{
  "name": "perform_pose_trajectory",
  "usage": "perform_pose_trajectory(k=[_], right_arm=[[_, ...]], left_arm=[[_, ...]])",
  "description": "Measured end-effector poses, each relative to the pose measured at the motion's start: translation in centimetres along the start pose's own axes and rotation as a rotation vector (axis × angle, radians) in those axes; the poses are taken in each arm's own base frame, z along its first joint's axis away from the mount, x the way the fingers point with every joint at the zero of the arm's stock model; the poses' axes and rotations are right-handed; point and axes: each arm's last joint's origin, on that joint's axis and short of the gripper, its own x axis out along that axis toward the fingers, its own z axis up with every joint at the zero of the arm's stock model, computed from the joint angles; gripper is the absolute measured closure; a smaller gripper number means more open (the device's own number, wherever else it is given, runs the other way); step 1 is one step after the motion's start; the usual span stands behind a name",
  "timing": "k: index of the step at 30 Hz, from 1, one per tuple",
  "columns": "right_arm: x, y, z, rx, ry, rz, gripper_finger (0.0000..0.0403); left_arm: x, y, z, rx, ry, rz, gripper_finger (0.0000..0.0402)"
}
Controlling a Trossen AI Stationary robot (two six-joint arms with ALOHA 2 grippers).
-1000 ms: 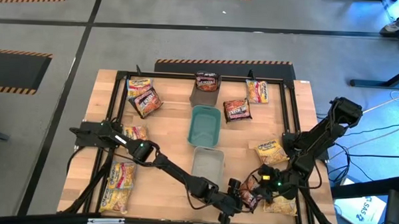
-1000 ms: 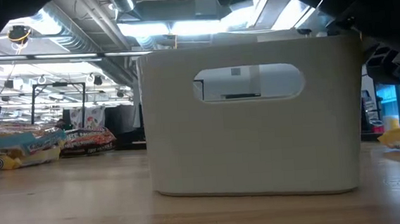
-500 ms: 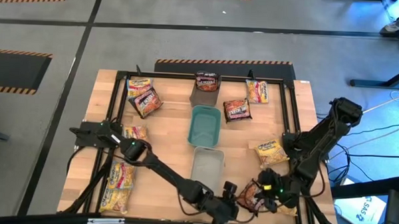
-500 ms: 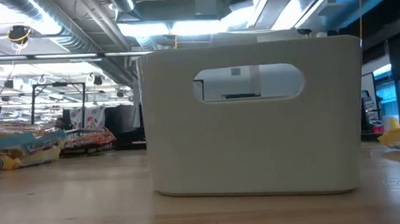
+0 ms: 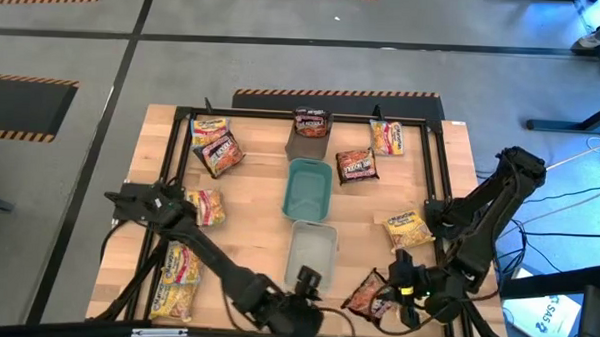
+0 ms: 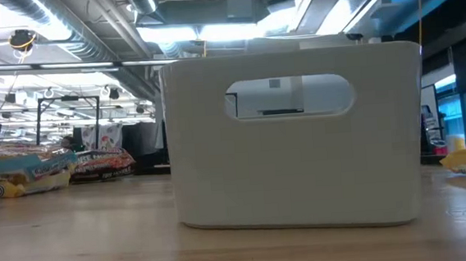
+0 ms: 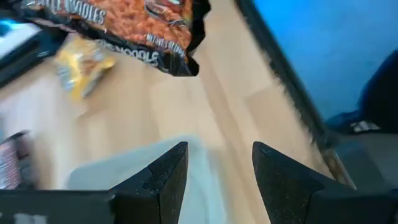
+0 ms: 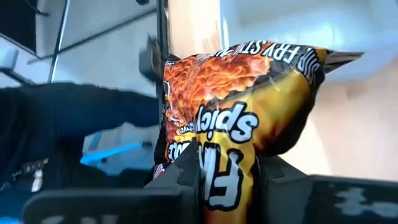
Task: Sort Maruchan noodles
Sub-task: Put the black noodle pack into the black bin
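My right gripper hovers near the table's front right, shut on a dark red-brown Maruchan noodles packet, which also shows in my right wrist view. My left gripper is open and holds nothing, above the near end of the clear tray, left of that packet. Other noodle packets lie flat on the table: two at the far left, two at the far right, one on the right, three on the left. One more lies in the dark grey tray. My right gripper pinches one end of the packet between its two fingers. The fingers slant downward from the table's right side. The rest of the packet sticks out ahead of the fingers, crumpled and lifted clear of the table.
A teal tray stands between the dark grey tray and the clear one, all in a row down the table's middle. A black frame runs around the table. A yellowish packet lies under my right arm. In the low view the clear tray fills the middle.
My left gripper has drawn back from the red-brown packet toward the table's left edge and has risen, and now stands over the clear tray's near end. My right gripper has risen and rolled with the packet, which is now lifted off the table.
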Motion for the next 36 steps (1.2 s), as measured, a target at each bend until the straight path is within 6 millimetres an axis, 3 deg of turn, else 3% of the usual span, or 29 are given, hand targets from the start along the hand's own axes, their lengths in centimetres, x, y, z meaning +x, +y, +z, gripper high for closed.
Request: perform_pose_trajectory(k=[8,13,18,23,28,32,36], right_arm=[[0.8,-1.2,4.0,-0.093,-0.088,-0.044,0.0346],[1.5,-2.6,5.7,-0.141,-0.104,-0.094,0.0345],[2.1,-4.3,7.5,-0.184,-0.13,-0.152,0.0344],[2.6,-6.5,9.8,-0.24,-0.156,-0.194,0.0343],[3.0,-9.3,12.7,-0.304,-0.196,-0.198,0.0343],[2.8,-11.7,14.9,-0.344,-0.255,-0.235,0.0343],[2.7,-13.6,16.7,-0.366,-0.366,-0.256,0.0343]], left_arm=[[-5.1,0.2,-1.8,0.03,0.053,0.078,0.0227],[-6.9,1.4,-5.7,-0.06,0.014,0.097,0.0227],[-8.3,3.0,-10.7,-0.215,-0.19,0.053,0.0227],[-8.6,5.0,-15.6,-0.335,-0.347,0.044,0.0227],[-7.9,6.6,-20.0,-0.381,-0.364,0.115,0.0227],[-6.8,7.3,-22.3,-0.388,-0.326,0.176,0.0227],[-6.3,7.5,-22.9,-0.392,-0.309,0.184,0.0227]])
